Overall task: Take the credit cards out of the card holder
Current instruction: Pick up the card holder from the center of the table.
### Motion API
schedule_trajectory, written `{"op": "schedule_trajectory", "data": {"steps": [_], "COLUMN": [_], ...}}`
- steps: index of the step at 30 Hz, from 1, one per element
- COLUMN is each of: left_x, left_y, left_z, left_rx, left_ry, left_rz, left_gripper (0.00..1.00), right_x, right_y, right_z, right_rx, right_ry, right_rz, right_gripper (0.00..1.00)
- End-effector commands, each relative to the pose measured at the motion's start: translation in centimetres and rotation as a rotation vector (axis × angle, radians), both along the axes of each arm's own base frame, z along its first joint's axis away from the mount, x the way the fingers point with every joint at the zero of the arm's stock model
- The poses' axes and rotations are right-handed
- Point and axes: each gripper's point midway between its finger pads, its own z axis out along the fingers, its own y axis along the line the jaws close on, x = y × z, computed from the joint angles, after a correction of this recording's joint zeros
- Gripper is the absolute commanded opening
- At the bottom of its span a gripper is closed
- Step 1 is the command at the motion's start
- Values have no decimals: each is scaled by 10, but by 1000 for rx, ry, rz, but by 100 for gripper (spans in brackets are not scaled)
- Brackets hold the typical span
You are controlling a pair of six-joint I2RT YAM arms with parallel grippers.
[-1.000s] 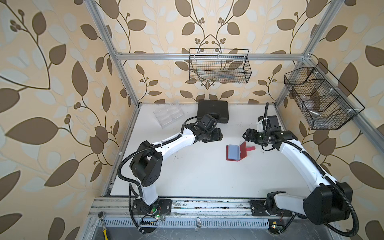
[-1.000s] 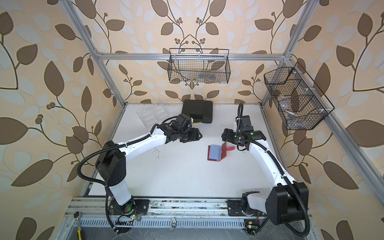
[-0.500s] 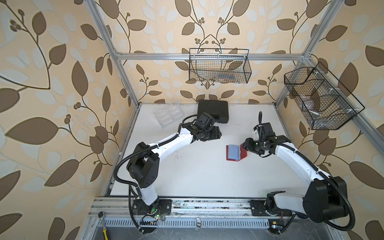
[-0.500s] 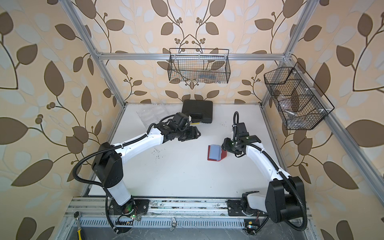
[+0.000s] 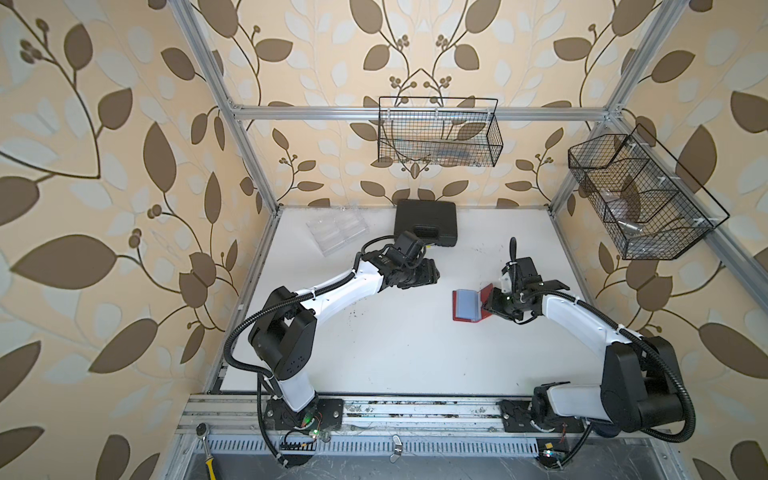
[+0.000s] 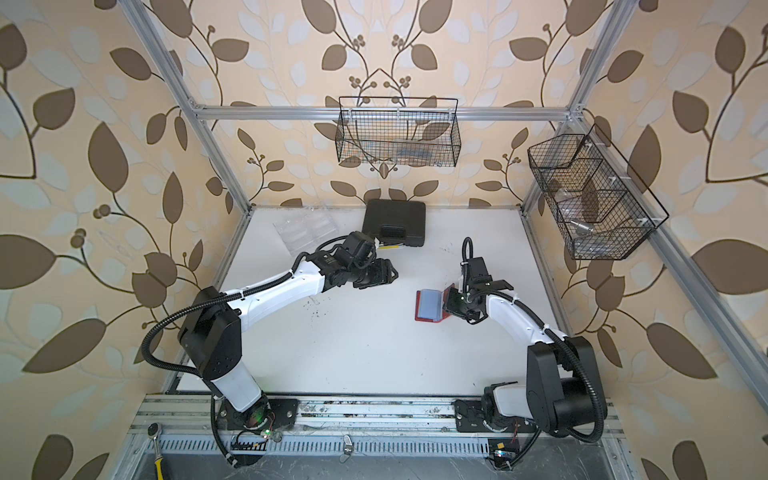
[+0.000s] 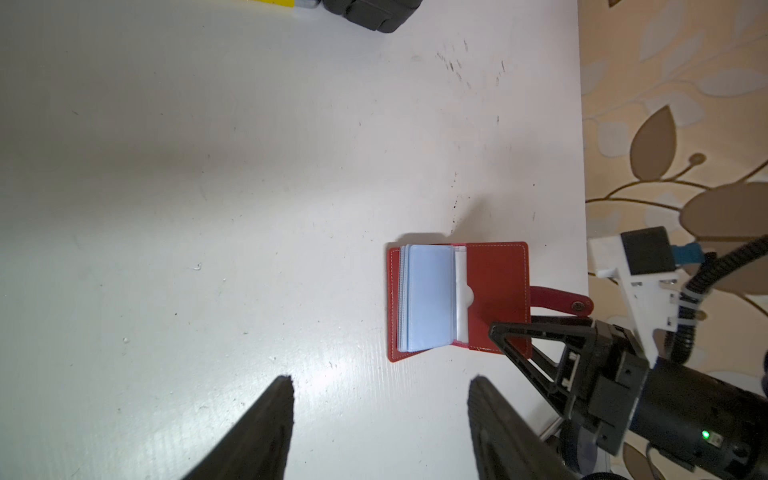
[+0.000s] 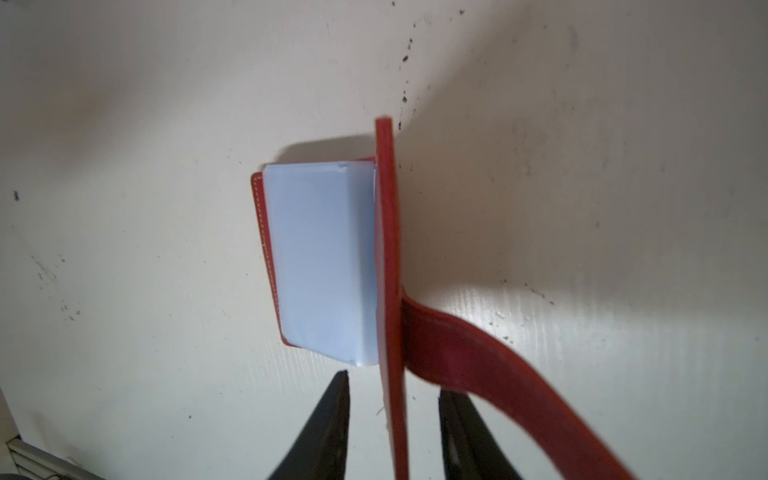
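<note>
Right gripper [image 8: 390, 384] straddles card holder's [image 5: 467, 304] raised cover [image 8: 390, 249], centre-right in both top views.
Jaws narrow, not touching; left gripper [image 7: 380, 384] wide, empty. Light, floppy: pinch cover edge.

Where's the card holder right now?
In both top views the card holder lies open on the table's right half, its raised cover between the right gripper's jaws.

tabletop [image 5: 415, 353]: white, scattered dark specks | right of middle: red card holder [image 5: 467, 305] lying open, one cover raised | far edge: black case [image 5: 424, 218]; clear tray [image 5: 337, 232] near it, apart
</note>
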Motion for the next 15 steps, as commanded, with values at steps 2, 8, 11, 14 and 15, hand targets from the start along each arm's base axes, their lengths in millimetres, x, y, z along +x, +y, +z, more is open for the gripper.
{"op": "schedule_trajectory", "data": {"steps": [2,8,11,14,15], "left_x": [1,-4,-7,-11,-13], "left_y": [1,5,7,6,6], "left_z": [29,33,38,51,57], "left_rx": [-77,-119,-149,-211,-232], "left_ry": [-55,-82,-119,-170,-197], "left_rz": [14,20,6,-38,-57], "left_gripper": [68,68,70,71,71], "right_x": [9,18,25,30,30], "right_y": [1,9,25,44,51], "right_z": [-3,10,36,73,89], "right_rx": [29,62,114,136,156], "right_ry": [-26,-81,-178,-311,-358], "right_rz": [-22,8,72,175,212], "right_gripper": [23,0,0,0,0]}}
